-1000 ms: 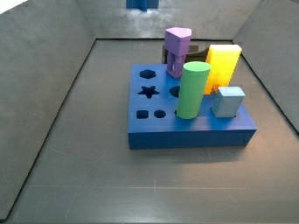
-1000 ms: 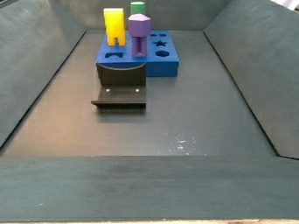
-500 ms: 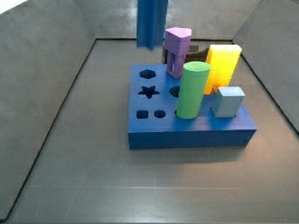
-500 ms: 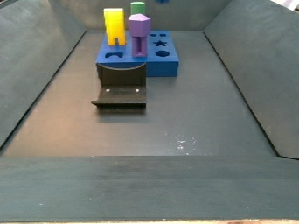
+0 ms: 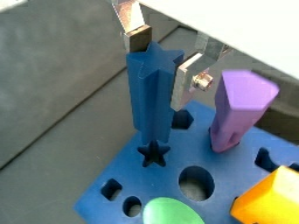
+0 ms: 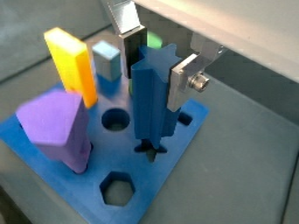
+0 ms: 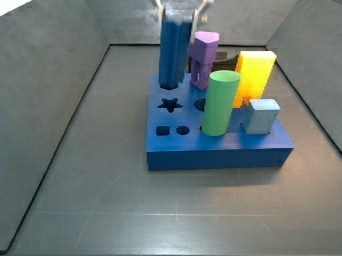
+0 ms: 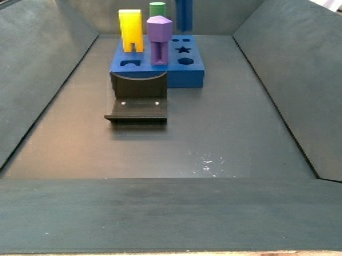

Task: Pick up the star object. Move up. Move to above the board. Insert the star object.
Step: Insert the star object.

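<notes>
My gripper (image 5: 162,59) is shut on the top of the star object (image 5: 149,96), a tall blue ridged post that hangs upright. Both also show in a wrist view, gripper (image 6: 155,57) and post (image 6: 152,101). The board (image 7: 221,152) is a thick blue block. The post's lower end is right over the star-shaped hole (image 7: 170,104), close above the board's top; I cannot tell whether it touches. In a side view the post (image 7: 173,50) stands left of the purple post (image 7: 202,58), with the gripper (image 7: 183,10) at the frame's top. Elsewhere the post (image 8: 183,14) shows above the board's far part.
In the board stand a purple post (image 5: 239,109), a green cylinder (image 7: 221,100), a tall yellow block (image 7: 255,75) and a short light-blue block (image 7: 261,116). The dark fixture (image 8: 138,105) sits on the floor beside the board. Grey walls enclose the floor.
The gripper has come down with the star object, from the frame's top edge to just over the star hole. The board and its other pieces have not moved.
</notes>
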